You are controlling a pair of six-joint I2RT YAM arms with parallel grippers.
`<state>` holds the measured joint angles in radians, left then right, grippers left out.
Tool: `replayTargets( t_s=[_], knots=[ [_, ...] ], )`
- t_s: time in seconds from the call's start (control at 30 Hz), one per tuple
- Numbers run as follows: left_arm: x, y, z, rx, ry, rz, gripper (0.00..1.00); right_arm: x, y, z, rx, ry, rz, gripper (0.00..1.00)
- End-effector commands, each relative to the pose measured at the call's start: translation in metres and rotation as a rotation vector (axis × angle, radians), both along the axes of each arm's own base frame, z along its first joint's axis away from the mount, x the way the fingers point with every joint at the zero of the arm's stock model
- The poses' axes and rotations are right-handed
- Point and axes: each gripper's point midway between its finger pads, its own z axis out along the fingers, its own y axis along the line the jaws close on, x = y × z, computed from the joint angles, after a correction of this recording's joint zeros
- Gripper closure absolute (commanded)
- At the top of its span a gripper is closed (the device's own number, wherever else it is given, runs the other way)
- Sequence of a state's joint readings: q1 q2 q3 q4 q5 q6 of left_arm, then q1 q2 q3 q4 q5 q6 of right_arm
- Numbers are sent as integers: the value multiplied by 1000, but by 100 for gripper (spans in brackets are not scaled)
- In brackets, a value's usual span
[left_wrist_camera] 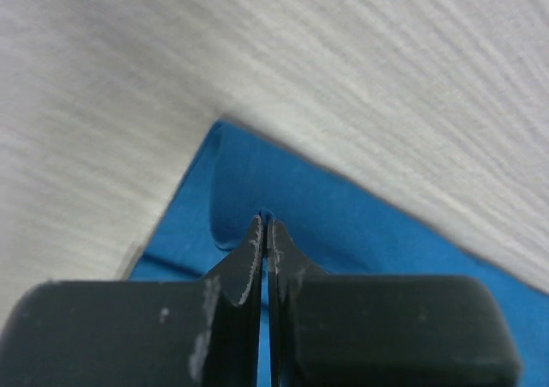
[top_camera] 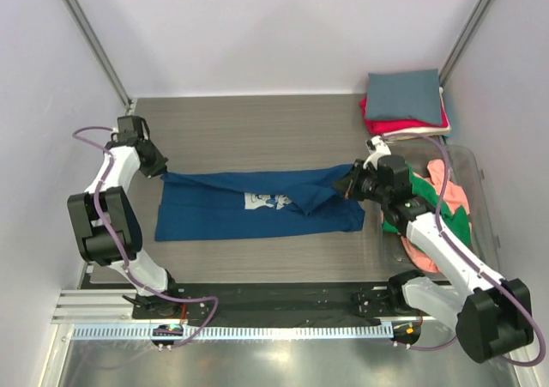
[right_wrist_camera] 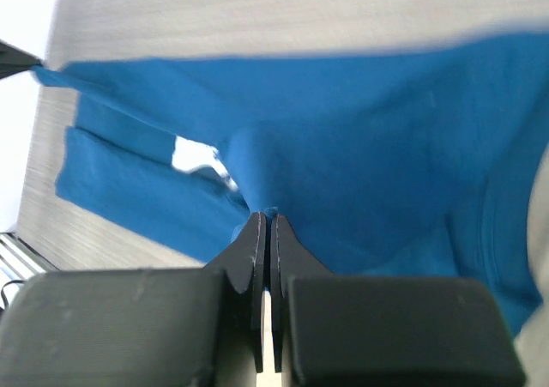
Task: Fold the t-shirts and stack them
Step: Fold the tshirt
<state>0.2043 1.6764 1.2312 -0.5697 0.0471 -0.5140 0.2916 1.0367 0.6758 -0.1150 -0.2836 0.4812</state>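
Two grippers pinch the navy blue t-shirt (top_camera: 249, 211) in the top view. The left gripper (top_camera: 159, 171) is at its far-left corner and the right gripper (top_camera: 353, 181) at its far-right corner. The shirt stretches left to right across the middle of the table (top_camera: 257, 130), with its pale print (top_camera: 264, 200) facing up. At the far-right corner sits a folded stack, with the slate-grey tee (top_camera: 403, 95) on top and the red tee (top_camera: 382, 126) beneath. Just nearer, a clear bin (top_camera: 470, 160) holds the green tee (top_camera: 455, 224) and the salmon-pink tee (top_camera: 448, 191), crumpled together.

From the left wrist, the jaws stand almost closed, nipping a raised fold of blue cloth close to the shirt's corner.

From the right wrist, the jaws are likewise narrow, clamped on a bunched ridge of blue cloth, with the print showing beyond to the left.
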Motion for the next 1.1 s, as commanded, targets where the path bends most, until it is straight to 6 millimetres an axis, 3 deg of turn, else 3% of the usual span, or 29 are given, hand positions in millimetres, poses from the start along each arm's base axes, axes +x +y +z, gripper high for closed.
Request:
replayTargets(
  t_s=[0.0,0.03,0.1,0.13,0.17,0.23,0.37,0.5,0.53,0.57,0.63,0.67,0.77,0.87,1.0,1.07],
  knots=[
    [-18,12,16,85,-3,4,100,-20,-13,-16,29,72,-93,99],
    [-26,12,13,93,15,0,99,-25,-17,-22,32,93,-119,99],
    [-34,19,20,136,8,22,84,-40,-21,-29,58,118,-150,94],
    [-39,21,21,147,17,29,76,-44,-23,-30,66,122,-162,59],
    [-40,23,26,154,8,37,58,-49,-25,-33,69,127,-169,44],
    [-43,27,30,173,6,70,31,-54,-36,-31,53,123,-227,22],
    [-38,24,50,171,-72,82,28,-49,-43,-10,41,78,-261,19],
    [-25,-2,56,178,-97,4,29,-34,-23,-10,59,104,-213,21],
    [-23,-9,51,181,-77,-8,29,-29,-19,-25,28,155,-213,22],
    [-21,-26,45,178,-62,-53,30,-24,-11,-23,5,146,-208,23],
    [-24,-40,27,177,3,-72,30,-19,0,-35,-42,180,-196,23],
    [-25,-58,19,170,22,-111,30,-12,5,-46,-97,206,-216,23],
    [-34,-75,-18,136,128,-139,31,-9,12,-83,-189,342,-242,22],
    [-39,-77,-43,135,217,-146,33,-7,9,-113,-262,433,-276,23],
    [-48,-81,-62,107,291,-147,33,7,7,-140,-375,499,-283,20],
    [-53,-81,-70,98,321,-136,33,20,16,-142,-378,506,-260,19]
  ],
)
